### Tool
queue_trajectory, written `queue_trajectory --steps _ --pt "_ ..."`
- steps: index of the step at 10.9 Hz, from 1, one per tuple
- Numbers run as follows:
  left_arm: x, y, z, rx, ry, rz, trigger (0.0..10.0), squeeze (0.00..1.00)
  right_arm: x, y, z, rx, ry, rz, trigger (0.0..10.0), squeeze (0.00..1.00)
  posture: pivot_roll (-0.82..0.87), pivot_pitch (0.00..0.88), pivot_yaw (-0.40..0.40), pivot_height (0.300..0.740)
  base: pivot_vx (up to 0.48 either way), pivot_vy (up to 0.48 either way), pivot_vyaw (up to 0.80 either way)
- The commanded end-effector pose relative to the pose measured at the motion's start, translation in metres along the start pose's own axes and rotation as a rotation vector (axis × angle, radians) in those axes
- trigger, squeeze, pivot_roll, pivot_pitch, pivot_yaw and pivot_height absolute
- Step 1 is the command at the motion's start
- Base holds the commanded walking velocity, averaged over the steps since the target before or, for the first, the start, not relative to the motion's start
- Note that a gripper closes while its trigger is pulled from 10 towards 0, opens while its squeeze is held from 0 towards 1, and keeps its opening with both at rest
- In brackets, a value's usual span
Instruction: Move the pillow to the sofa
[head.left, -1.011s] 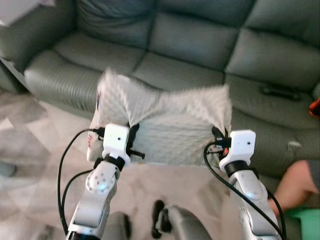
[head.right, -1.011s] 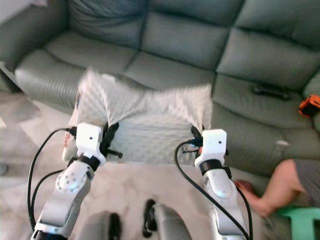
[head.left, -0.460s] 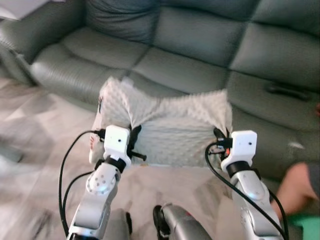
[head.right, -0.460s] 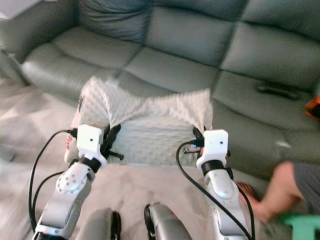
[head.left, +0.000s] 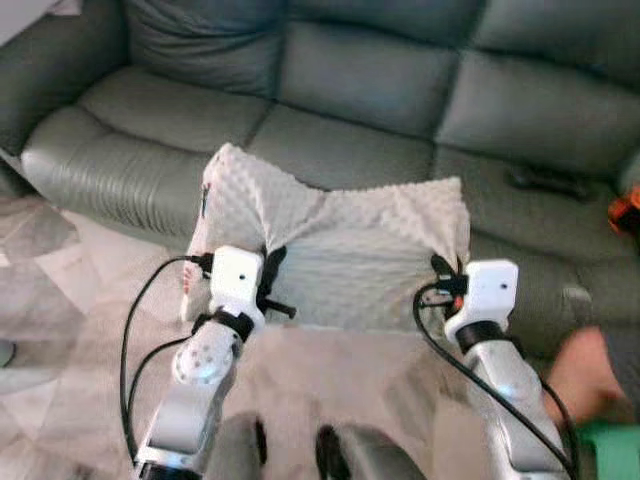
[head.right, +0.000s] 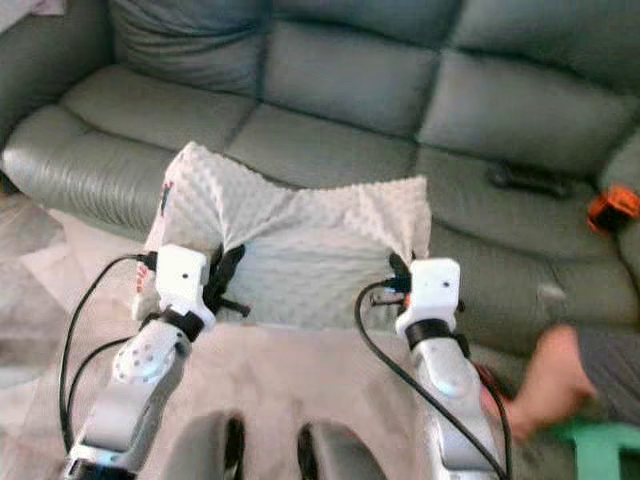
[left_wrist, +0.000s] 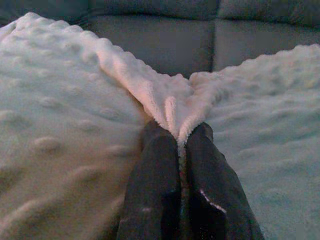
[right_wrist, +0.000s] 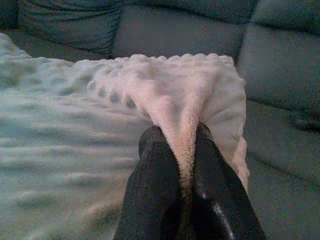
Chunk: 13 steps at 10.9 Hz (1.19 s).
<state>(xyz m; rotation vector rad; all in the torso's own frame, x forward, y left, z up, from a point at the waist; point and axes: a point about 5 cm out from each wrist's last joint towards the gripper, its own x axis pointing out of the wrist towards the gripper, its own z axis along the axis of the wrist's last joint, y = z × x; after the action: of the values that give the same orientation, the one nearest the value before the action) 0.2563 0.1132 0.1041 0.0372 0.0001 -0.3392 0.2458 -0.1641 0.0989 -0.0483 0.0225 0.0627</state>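
A white bumpy-textured pillow (head.left: 340, 245) hangs in the air between my two arms, just in front of the grey-green leather sofa (head.left: 350, 90). My left gripper (head.left: 268, 262) is shut on a pinched fold near the pillow's left side, seen close up with the fabric squeezed between the left gripper's black fingers (left_wrist: 155, 185). My right gripper (head.left: 440, 270) is shut on the pillow's right corner, and the right wrist view shows the fold clamped between that gripper's fingers (right_wrist: 155, 185). The pillow's far edge overlaps the front of the sofa seat.
A dark remote (head.left: 545, 182) lies on the right seat cushion, with an orange object (head.left: 625, 210) at the far right edge. A person's leg (head.left: 590, 370) and a green stool (head.left: 610, 445) are at the lower right. Pale tiled floor (head.left: 60, 300) lies to the left.
The camera has shifted, so the sofa sits differently in the picture. Both grippers keep the same hold on the pillow, which stays raised before the seat.
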Motion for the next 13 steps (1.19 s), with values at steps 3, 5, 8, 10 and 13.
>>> queue_trajectory --steps 3,5,8,10,13 --pt "-0.003 0.0126 0.0023 0.006 -0.013 0.061 10.0 0.0 -0.0038 -0.0192 -0.0016 -0.024 0.011 -0.086 10.0 0.0 -0.05 0.188 -0.049 0.74 0.459 0.0 0.0" --pt "-0.0022 0.0118 0.0022 0.003 -0.011 0.057 10.0 0.0 -0.0032 -0.0191 -0.0019 -0.024 0.012 -0.085 10.0 0.0 -0.05 0.188 -0.05 0.74 0.459 0.0 -0.8" --pt "-0.0026 0.0063 -0.0006 0.001 0.004 0.036 10.0 0.0 -0.005 -0.0185 -0.0029 -0.024 0.015 -0.081 10.0 0.0 -0.05 0.192 -0.051 0.74 0.087 0.43 -0.14" --pt "-0.002 0.006 0.0003 0.006 -0.001 0.032 10.0 0.0 -0.0048 -0.0188 -0.0027 -0.025 0.015 -0.082 10.0 0.0 -0.05 0.195 -0.048 0.74 0.0 0.442 0.0" --pt "-0.002 0.0051 -0.0012 0.014 0.013 0.025 10.0 0.0 -0.006 -0.0173 -0.0048 -0.022 0.02 -0.084 10.0 0.0 -0.05 0.199 -0.044 0.74 0.0 0.446 0.0"
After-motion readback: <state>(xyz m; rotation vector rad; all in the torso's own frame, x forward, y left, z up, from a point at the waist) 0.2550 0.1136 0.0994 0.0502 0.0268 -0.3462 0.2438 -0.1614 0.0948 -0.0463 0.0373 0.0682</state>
